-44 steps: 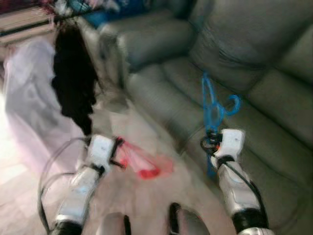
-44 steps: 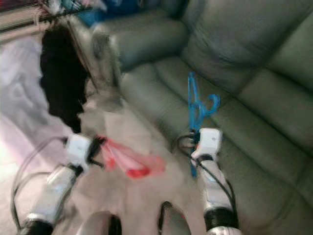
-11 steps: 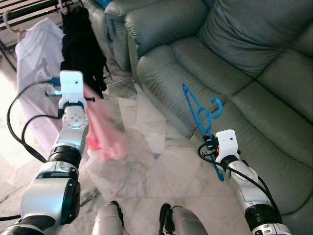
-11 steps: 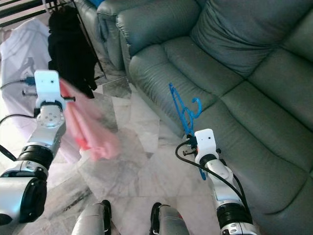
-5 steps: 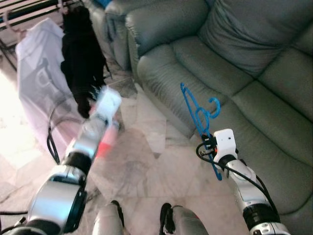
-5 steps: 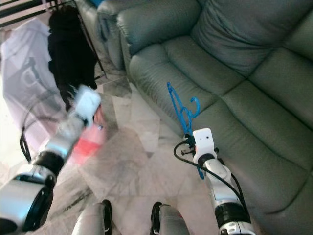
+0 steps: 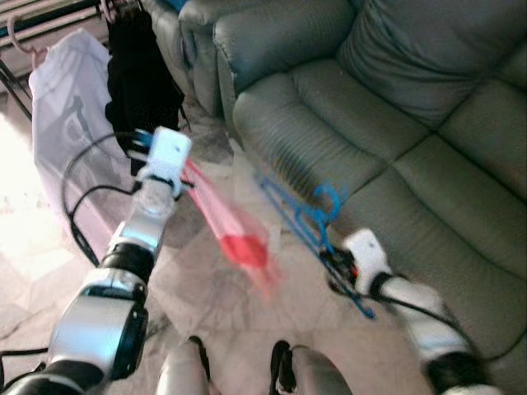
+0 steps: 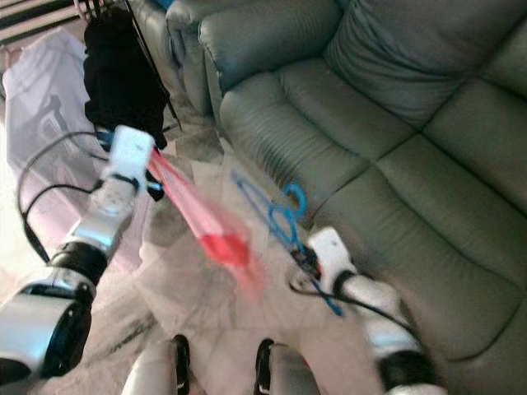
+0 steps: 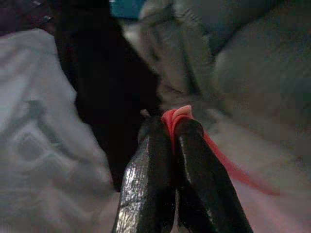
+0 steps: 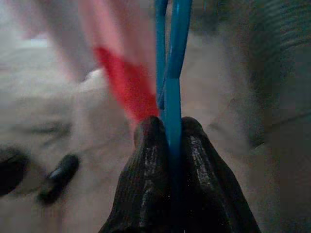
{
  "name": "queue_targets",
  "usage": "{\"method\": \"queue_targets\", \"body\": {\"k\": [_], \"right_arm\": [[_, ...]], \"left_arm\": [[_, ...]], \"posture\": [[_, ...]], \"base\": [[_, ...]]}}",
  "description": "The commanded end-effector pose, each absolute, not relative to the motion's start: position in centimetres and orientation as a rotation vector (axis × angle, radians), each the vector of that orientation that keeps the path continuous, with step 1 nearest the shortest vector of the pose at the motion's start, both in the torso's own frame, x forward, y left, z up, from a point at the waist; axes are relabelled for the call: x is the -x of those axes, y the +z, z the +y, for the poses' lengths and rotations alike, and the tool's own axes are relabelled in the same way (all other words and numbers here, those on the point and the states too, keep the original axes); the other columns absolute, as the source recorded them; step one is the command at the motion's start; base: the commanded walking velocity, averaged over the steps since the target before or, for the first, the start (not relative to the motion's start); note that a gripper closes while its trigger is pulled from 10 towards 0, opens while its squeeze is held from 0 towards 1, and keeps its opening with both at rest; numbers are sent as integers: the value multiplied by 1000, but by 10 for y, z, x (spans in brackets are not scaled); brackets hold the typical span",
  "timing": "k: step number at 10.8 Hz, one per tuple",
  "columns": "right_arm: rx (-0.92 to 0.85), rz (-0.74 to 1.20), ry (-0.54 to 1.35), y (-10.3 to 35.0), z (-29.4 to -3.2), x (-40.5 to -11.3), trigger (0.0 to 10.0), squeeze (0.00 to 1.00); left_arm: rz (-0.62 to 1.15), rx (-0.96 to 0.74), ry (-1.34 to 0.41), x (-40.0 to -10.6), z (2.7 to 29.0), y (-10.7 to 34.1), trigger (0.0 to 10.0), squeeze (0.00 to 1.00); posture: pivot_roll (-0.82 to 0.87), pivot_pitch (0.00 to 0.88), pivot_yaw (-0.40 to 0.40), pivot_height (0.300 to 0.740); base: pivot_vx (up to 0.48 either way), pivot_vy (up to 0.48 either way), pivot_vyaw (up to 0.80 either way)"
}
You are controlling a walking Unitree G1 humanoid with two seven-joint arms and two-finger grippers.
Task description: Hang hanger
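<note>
Grey sofa [image 7: 395, 107] behind; black garment [image 7: 142, 78] left

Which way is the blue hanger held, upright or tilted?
Tilted. The blue hanger, clamped in the right gripper, slants toward the robot's left, toward the hanging red cloth.

Daylight glares at left over the floor [image 7: 16, 239] — head views motion-blurred, wrist views dim.

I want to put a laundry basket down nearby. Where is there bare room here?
The sofa seat cushions are bare. The marble floor has a free patch beside the white garment. Between the arms it is crowded: the left gripper holds a pink cloth, the right gripper a blue hanger.
</note>
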State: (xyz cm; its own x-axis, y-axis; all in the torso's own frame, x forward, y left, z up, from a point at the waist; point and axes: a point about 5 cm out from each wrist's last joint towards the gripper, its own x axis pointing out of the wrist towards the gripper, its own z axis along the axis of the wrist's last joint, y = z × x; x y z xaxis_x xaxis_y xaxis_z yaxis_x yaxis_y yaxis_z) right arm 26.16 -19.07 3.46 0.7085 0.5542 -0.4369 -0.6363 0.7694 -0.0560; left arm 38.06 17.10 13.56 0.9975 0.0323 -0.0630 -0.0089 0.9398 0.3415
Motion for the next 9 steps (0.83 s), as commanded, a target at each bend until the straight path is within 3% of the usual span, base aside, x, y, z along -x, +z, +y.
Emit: {"method": "queue_targets", "body": {"k": [1, 3, 5, 6, 9], "right_arm": [[186, 424, 755, 36, -185, -257, 10000, 0], [165, 463, 874, 37, -180, -252, 10000, 0], [207, 475, 902, 35, -177, -252, 10000, 0], [231, 459, 917, 38, -176, -253, 10000, 0], [250, 375, 829, 47, -178, -264, 10000, 0]], "left_arm": [[13, -282, -65, -381, 160, 144, 10000, 0], [-71, -238, -147, -380, 146, 160, 10000, 0], [-102, -115, -399, -369, 124, 171, 10000, 0], [-152, -127, -549, -360, 118, 174, 10000, 0], [-136, -212, -768, -343, 112, 167, 10000, 0]], "posture": [[-22, 178, -32, 740], [-13, 175, -39, 740], [-9, 174, -39, 740], [-11, 172, -37, 740], [-18, 173, -37, 740]], "base": [[0, 0, 0], [0, 0, 0], [0, 0, 0], [0, 0, 0], [0, 0, 0]]}}
